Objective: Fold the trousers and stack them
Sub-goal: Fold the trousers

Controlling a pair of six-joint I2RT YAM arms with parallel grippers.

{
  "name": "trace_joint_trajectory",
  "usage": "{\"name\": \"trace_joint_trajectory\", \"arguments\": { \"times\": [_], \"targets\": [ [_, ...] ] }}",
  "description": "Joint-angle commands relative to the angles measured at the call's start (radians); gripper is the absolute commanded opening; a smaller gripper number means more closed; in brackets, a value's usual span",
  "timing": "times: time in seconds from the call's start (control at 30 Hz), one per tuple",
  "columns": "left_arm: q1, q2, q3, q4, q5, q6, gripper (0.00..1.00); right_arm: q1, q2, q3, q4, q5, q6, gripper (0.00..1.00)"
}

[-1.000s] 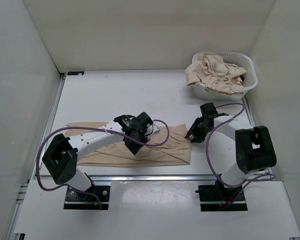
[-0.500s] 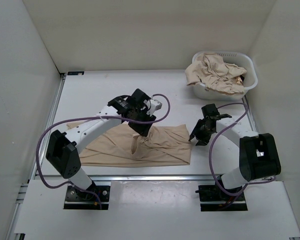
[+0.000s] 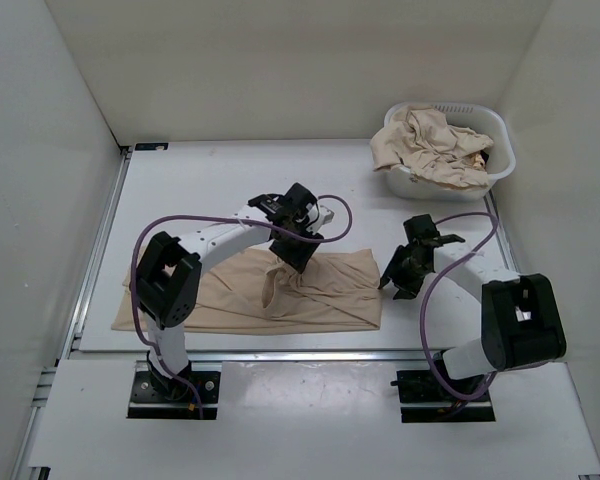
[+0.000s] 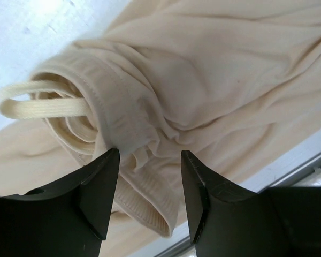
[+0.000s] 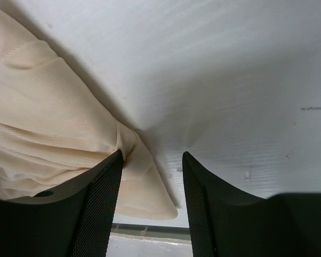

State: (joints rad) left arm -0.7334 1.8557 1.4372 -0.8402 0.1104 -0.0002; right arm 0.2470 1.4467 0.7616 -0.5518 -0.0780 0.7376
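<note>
One pair of beige trousers lies spread along the near side of the table. Its fabric is bunched into a ridge near the middle. My left gripper is over that bunch. In the left wrist view it is open, and the rolled waistband and a drawstring loop lie between and beyond the jaws. My right gripper is at the right end of the trousers. In the right wrist view it is open, low over the table, with a corner of the trousers against its left finger.
A white plastic basket stands at the far right corner with more beige trousers heaped in it. White walls enclose the table on three sides. A metal rail runs along the near edge.
My left gripper moved away from me and to the right, dragging the waist fabric into a bunch, and now stands open. My right gripper shifted a little nearer, to the trousers' right edge.
</note>
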Motion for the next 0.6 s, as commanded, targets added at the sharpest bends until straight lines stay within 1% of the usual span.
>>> {"name": "trace_joint_trajectory", "arguments": {
  "times": [0.0,0.1,0.13,0.33,0.4,0.5,0.57],
  "targets": [
    [0.005,-0.027,0.043,0.049,-0.046,0.0,0.61,0.006,-0.029,-0.028,-0.014,0.0,0.006,0.54],
    [0.005,-0.036,0.043,0.049,-0.07,0.0,0.61,0.006,-0.049,-0.038,-0.014,0.0,0.006,0.55],
    [0.005,-0.036,0.043,0.049,-0.071,0.0,0.64,0.006,-0.058,-0.047,-0.023,0.0,0.006,0.56],
    [0.005,-0.018,0.031,0.049,-0.071,0.0,0.64,0.006,-0.101,-0.056,-0.045,0.0,-0.013,0.57],
    [0.005,-0.018,0.031,0.058,-0.061,0.0,0.64,0.006,-0.112,-0.065,-0.056,-0.038,-0.023,0.57],
    [0.005,-0.007,0.031,0.058,-0.098,0.0,0.64,0.015,-0.138,-0.065,-0.08,-0.048,-0.043,0.57],
    [0.014,-0.03,0.031,0.058,-0.112,0.0,0.64,0.015,-0.154,-0.074,-0.094,-0.039,-0.053,0.57]
  ]
}}
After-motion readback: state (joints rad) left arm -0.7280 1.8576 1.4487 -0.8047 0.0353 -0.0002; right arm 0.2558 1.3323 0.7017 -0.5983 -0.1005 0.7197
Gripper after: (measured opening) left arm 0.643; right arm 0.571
